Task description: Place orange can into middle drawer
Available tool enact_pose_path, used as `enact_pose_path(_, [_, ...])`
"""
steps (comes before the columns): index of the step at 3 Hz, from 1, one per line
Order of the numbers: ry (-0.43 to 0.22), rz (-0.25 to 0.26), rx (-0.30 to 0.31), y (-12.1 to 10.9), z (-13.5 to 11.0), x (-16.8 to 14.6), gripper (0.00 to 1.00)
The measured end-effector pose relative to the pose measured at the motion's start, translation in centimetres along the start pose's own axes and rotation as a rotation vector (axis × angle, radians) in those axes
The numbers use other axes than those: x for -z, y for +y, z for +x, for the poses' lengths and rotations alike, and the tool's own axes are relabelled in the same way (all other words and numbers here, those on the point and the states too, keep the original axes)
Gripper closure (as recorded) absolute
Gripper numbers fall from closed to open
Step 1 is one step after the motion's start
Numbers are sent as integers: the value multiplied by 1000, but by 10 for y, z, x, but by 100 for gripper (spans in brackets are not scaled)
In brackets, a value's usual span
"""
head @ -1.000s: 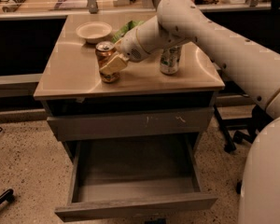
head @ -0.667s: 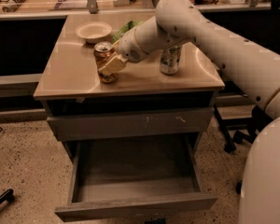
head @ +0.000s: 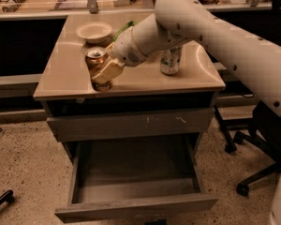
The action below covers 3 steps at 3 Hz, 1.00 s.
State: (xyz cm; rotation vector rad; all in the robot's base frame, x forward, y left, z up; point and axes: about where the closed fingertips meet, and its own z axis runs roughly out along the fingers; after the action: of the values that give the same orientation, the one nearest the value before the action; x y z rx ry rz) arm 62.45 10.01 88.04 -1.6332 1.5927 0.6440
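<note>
Orange can (head: pixel 95 58) in hand (head: pixel 101 75) near countertop (head: pixel 147 81) edge, above open middle drawer (head: pixel 133 165).

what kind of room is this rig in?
Probably an office or lab workspace: a grey drawer cabinet with its middle drawer pulled open, a rolling office chair beside it, and cluttered desks behind. The gripper grips the orange can at the cabinet top.

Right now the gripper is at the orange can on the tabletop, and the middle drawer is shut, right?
No: the camera view shows the middle drawer pulled open. The gripper is at the orange can on the tabletop.
</note>
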Motion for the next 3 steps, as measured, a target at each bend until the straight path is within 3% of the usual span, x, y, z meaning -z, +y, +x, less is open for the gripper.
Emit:
enact_pose_path(1, [7, -19, -6, 44, -15, 17, 100])
enact_pose_path(2, [36, -36, -92, 100, -19, 38, 100])
enact_pose_path(3, [53, -42, -96, 109, -14, 36, 100])
